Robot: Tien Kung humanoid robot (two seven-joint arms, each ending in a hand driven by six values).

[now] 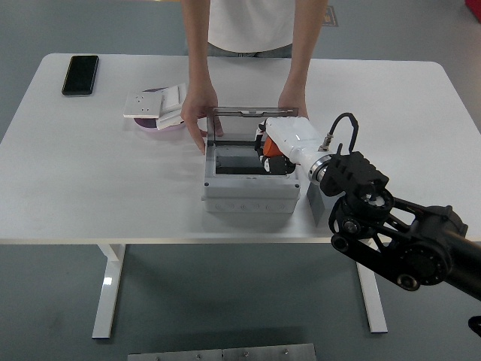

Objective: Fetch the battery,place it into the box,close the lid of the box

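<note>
Now, from the head view, my right hand reaches over the open grey box on the table, fingers curled around something orange and black, likely the battery; it seems stiff, compact, best gripped across its sides. I cannot make out anything inside the dark box. A person's hands steady the upright lid.

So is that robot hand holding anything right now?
Cannot be told: the right hand is over the open box, fingers hidden. A person's hands steady the box.
</note>
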